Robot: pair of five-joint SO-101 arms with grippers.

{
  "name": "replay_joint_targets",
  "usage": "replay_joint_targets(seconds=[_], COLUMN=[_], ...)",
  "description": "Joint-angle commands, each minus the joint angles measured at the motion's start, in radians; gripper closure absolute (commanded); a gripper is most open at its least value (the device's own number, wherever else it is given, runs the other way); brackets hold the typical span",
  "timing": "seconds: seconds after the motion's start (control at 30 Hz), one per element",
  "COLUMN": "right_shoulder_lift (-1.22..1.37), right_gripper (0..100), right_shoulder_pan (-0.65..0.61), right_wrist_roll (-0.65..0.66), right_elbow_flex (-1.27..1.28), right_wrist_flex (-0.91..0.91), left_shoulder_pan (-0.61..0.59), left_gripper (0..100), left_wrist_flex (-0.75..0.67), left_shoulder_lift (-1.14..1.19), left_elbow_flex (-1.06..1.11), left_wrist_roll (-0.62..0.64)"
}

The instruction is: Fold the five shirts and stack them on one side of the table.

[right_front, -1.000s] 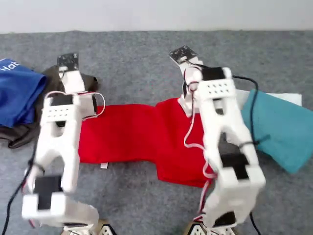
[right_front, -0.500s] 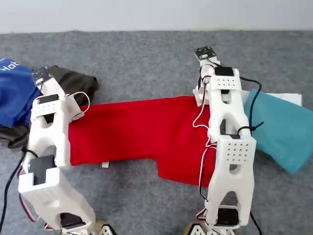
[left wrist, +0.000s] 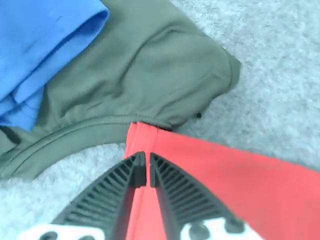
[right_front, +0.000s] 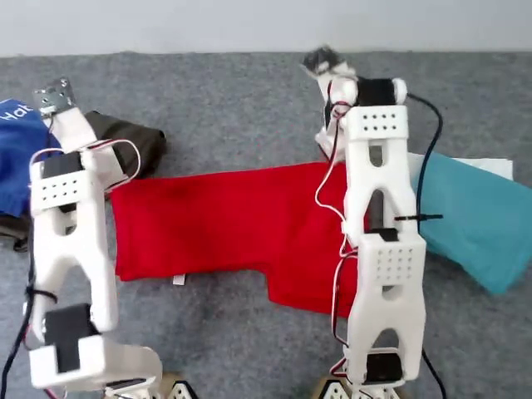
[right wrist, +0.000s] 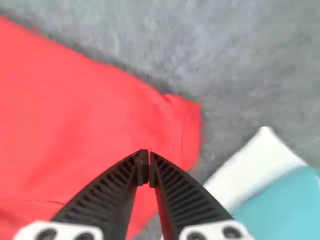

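Wrist views show each arm's jaws pressed together above a corner of the red shirt (left wrist: 225, 175).

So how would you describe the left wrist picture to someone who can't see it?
Two black ribbed fingers, closed together, point at the corner of a red cloth shirt lying on a grey carpeted table. Touching that corner is a crumpled olive-green shirt, with a bright blue shirt on top of it.

Open table (right_front: 224, 100) behind red shirt (right_front: 224, 224)
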Motion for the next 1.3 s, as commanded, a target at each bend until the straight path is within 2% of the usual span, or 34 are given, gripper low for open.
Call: replay_joint_targets(seconds=[0.0,0.13,0.27,0.37,0.5,0.6,0.77,1.03,1.27], right_shoulder_lift=[-0.232,-0.489,-0.742,-0.921,-1.109,-1.201,-1.23,-1.029,-0.842], right_gripper=[98.7,98.7,98.9,98.7,98.6,95.5,75.5,75.0,76.7], right_shoulder_pan=[-0.047,-0.108,-0.15,-0.163,-0.228,-0.303,-0.372,-0.375,-0.421], right_wrist_roll=[0.028,0.164,0.351,0.457,0.528,0.529,0.517,0.427,0.414], right_elbow_flex=[0.132,0.502,0.844,1.079,1.366,1.533,1.723,1.918,1.936], right_wrist_flex=[0.047,0.042,0.039,0.012,-0.007,-0.019,-0.122,-0.475,-0.611], left_shoulder_pan=[-0.003,-0.008,0.006,0.017,0.015,0.021,0.017,0.015,0.015], left_gripper=[98,98,99,99,98,96,93,91,91], left_wrist_flex=[0.066,0.103,0.087,0.008,-0.133,-0.238,-0.354,-0.379,-0.379], left_shoulder_lift=[-0.087,-0.092,-0.12,-0.176,-0.278,-0.301,-0.299,-0.301,-0.301], left_elbow_flex=[-0.038,-0.031,0.061,0.202,0.407,0.529,0.644,0.668,0.668], left_wrist_roll=[-0.017,-0.021,-0.084,-0.114,-0.12,-0.114,-0.046,-0.044,-0.046])
